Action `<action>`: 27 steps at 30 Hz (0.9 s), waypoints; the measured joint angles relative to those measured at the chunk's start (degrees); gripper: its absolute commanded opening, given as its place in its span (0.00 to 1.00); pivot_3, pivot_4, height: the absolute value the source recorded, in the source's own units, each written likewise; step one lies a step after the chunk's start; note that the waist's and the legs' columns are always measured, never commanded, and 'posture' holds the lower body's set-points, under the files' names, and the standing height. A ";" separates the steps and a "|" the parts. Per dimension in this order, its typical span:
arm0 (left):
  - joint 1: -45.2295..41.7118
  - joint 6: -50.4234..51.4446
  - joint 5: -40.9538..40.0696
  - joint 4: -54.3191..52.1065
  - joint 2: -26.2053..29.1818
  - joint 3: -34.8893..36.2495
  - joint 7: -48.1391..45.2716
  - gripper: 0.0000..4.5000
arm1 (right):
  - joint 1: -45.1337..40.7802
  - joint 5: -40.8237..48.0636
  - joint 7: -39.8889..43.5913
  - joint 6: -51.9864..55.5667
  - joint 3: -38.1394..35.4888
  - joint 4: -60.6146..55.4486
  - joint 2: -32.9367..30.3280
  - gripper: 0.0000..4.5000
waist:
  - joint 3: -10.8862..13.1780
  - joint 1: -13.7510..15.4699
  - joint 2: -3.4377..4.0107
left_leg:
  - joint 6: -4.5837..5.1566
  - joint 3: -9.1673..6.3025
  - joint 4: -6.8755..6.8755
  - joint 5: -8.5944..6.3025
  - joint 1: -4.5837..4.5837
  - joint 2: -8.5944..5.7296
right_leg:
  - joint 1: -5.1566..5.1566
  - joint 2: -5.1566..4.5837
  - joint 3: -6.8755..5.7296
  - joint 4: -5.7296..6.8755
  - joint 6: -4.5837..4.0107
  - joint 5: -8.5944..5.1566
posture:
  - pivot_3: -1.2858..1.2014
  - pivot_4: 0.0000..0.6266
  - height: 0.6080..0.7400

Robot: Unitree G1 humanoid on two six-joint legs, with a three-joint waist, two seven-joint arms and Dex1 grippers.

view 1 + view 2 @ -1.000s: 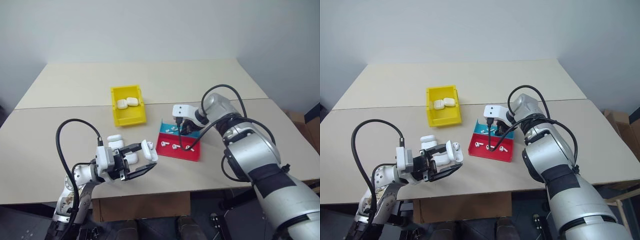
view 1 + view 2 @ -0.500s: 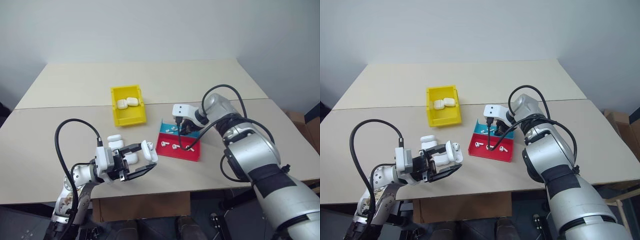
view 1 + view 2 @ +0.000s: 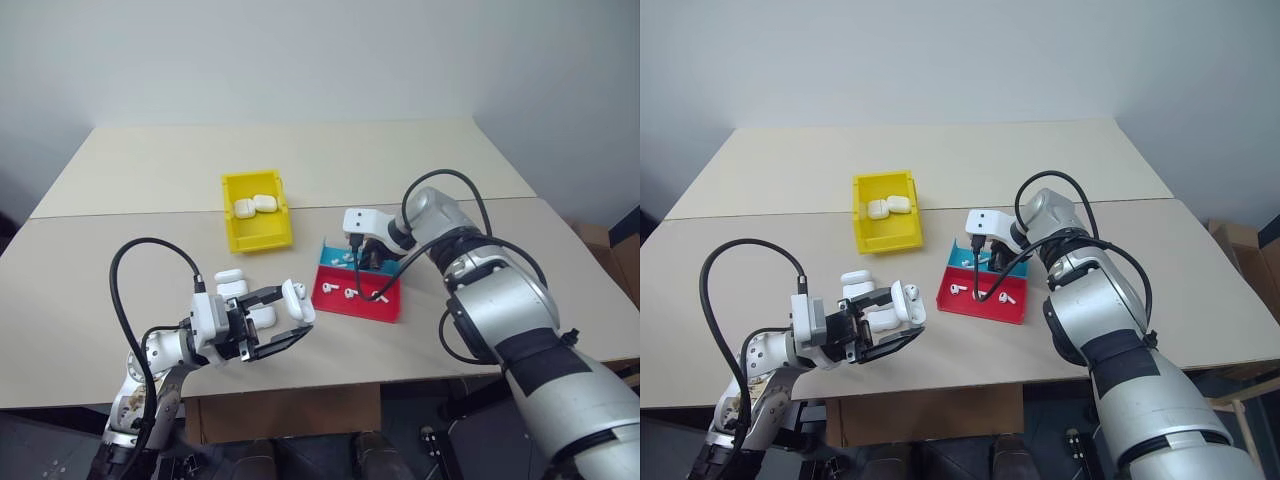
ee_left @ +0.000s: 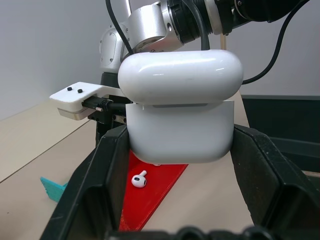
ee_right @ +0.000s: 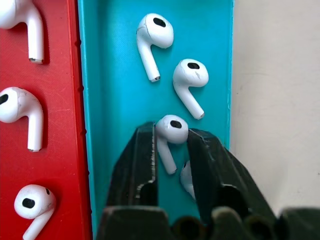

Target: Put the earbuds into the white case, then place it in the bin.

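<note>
- Left fingers [image 4: 180,150] clamp the white case [image 4: 180,107], lid ajar, held above the worktop [image 3: 150,200] near the red-and-teal tray [image 3: 385,305].
- Right fingers [image 5: 171,145], narrowed, pinch an earbud [image 5: 170,132] inside that tray's teal compartment.
- The yellow bin [image 3: 257,232] sits beyond the tray.

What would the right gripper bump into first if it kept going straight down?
The right gripper points at an earbud sitting between its fingers, so it likely meets that first, then the teal tray floor.
</note>
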 measured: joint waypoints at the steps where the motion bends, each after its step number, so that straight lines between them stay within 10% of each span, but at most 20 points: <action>1: 0.00 0.00 0.00 0.00 0.00 0.00 0.00 0.62 | 0.00 0.00 -0.07 0.00 0.00 0.00 0.00 0.21 | 0.00 0.00 0.00 | 0.00 0.00 0.00 0.00 0.00 0.00 | 0.00 0.00 0.00 0.00 0.00 0.00 | 0.52 0.24 1.00; 20: -4.42 4.22 -2.31 -1.14 -1.83 -0.05 3.65 0.62 | -5.90 11.06 -1.03 2.82 -12.75 -5.50 -4.18 0.21 | 0.02 0.26 0.02 | 0.00 -0.01 0.00 0.00 -0.03 0.00 | 0.02 0.00 -0.01 -0.03 0.01 0.00 | 0.52 0.24 1.00; 27: -11.46 8.18 -5.37 -0.25 -4.81 -0.37 4.68 0.62 | 12.93 31.37 -0.59 28.27 -28.17 -55.57 -9.96 0.21 | 0.00 1.63 0.00 | 0.00 -0.17 0.03 -0.01 -0.21 -0.01 | 0.05 -0.03 -0.16 -0.11 0.08 -0.01 | 0.52 0.24 1.00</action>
